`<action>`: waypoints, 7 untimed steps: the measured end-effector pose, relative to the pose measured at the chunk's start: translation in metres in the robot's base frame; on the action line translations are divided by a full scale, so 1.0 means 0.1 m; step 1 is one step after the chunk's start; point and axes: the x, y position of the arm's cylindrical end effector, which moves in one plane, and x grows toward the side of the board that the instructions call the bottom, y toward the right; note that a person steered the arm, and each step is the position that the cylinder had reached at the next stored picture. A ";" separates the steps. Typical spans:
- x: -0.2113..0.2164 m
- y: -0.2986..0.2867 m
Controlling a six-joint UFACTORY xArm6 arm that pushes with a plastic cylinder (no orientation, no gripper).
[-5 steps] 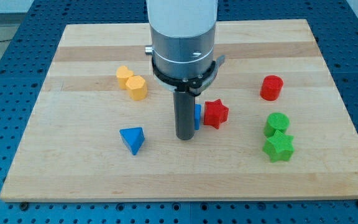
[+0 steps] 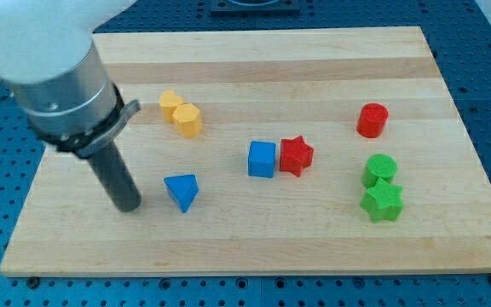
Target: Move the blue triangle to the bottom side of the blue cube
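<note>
Our arm carries no pincer, so there is nothing to call wide, narrow or holding; it ends in a dark rod, and my tip (image 2: 129, 205) rests on the wooden worktop (image 2: 254, 239) toward the view's left. The blue triangle (image 2: 181, 191) lies just to the view's right of my tip, near it but apart, with a strip of bare wood showing between them. The blue cube (image 2: 262, 159) sits further to the view's right and a little toward the view's top from the triangle, and the red star (image 2: 296, 155) stands just beside the cube's right face, seemingly touching it. Below the cube, toward the view's bottom, we see plain wood down to the worktop's near edge, and the stretch between the triangle and that spot holds no block. Two yellow blocks (image 2: 181, 113), pressed together, lie toward the view's top from the triangle, well apart from it. At the view's right a red cylinder (image 2: 372, 120) stands alone, and beneath it a green cylinder (image 2: 379, 170) touches a green star (image 2: 382, 202), both near the worktop's right edge. My tip is nearer the worktop's left edge than any block.
</note>
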 end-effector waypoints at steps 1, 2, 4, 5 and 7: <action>-0.04 0.48; -0.04 0.95; 0.17 1.04; 0.32 1.04; 0.23 1.29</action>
